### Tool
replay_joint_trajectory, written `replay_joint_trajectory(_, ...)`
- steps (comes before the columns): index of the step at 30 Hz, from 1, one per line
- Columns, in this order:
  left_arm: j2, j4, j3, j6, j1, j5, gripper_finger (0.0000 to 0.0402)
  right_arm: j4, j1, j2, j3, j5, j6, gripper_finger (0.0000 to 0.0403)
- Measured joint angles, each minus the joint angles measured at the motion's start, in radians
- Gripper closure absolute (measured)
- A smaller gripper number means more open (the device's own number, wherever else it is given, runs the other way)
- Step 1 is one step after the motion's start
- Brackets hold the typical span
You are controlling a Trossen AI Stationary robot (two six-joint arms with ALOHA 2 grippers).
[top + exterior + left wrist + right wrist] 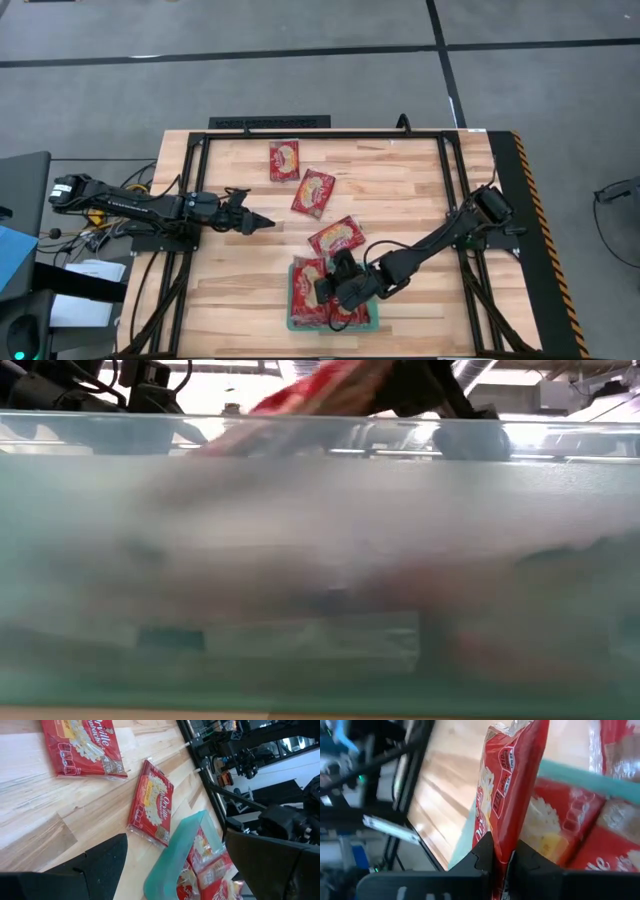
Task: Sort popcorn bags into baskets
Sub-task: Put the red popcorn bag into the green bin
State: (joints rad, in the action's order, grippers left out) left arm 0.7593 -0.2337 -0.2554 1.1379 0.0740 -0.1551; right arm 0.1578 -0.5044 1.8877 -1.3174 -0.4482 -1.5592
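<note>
My right gripper [502, 857] pinches a bag [512, 785] over the tray [291, 322], lower centre; lower it flat before releasing. Left gripper [262, 223] waits, spread.

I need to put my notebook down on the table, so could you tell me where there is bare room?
The wood is bare between the left tool and the tray, and also right of the loose popcorn bags, toward the right arm's base. It is crowded at the tray, where the right tool holds a bag over packets.
</note>
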Motion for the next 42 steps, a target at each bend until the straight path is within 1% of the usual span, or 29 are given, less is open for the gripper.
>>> replay_joint_trajectory(3, 0.0, 0.0, 0.0, 0.0, 0.0, 0.0, 0.0077, -0.112, -0.017, 0.0, 0.011, -0.104, 0.048, 0.0357)
replay_joint_trajectory(5, 0.0, 0.0, 0.0, 0.0, 0.0, -0.003, 0.0077, -0.209, -0.029, -0.002, 0.029, -0.143, 0.095, 0.0362)
replay_joint_trajectory(10, 0.0, 0.0, 0.0, -0.001, 0.0, -0.009, 0.0077, -0.221, -0.053, -0.001, 0.037, -0.141, 0.093, 0.037)
replay_joint_trajectory(14, 0.0, 0.0, 0.0, -0.001, 0.0, -0.009, 0.0077, -0.245, -0.057, -0.001, 0.066, -0.135, 0.09, 0.0367)
replay_joint_trajectory(19, 0.0, 0.0, 0.0, -0.001, 0.0, -0.009, 0.0077, -0.475, -0.056, -0.003, 0.182, -0.133, 0.068, 0.0368)
replay_joint_trajectory(22, 0.0, 0.0, 0.0, -0.001, 0.0, -0.009, 0.0077, -0.496, -0.056, -0.004, 0.227, -0.153, 0.08, 0.0371)
replay_joint_trajectory(26, 0.0, 0.0, 0.0, 0.0, 0.0, -0.009, 0.0077, -0.523, -0.056, -0.017, 0.225, -0.112, 0.05, 0.0363)
replay_joint_trajectory(31, 0.0, 0.006, 0.0, 0.0, 0.0, -0.016, 0.0077, -0.47, -0.043, -0.015, 0.227, -0.044, 0.047, 0.0349)
replay_joint_trajectory(37, 0.0, 0.009, 0.0, 0.0, 0.0, -0.018, 0.0077, -0.435, -0.017, -0.015, 0.227, 0.058, 0.041, 0.0347)
replay_joint_trajectory(39, 0.0, 0.009, 0.0, 0.0, 0.0, -0.018, 0.0077, -0.415, -0.009, -0.015, 0.227, 0.061, 0.044, 0.0347)
replay_joint_trajectory(42, 0.0, 0.009, 0.0, 0.002, 0.0, -0.022, 0.0077, -0.431, 0.009, -0.014, 0.226, 0.072, 0.065, 0.0346)
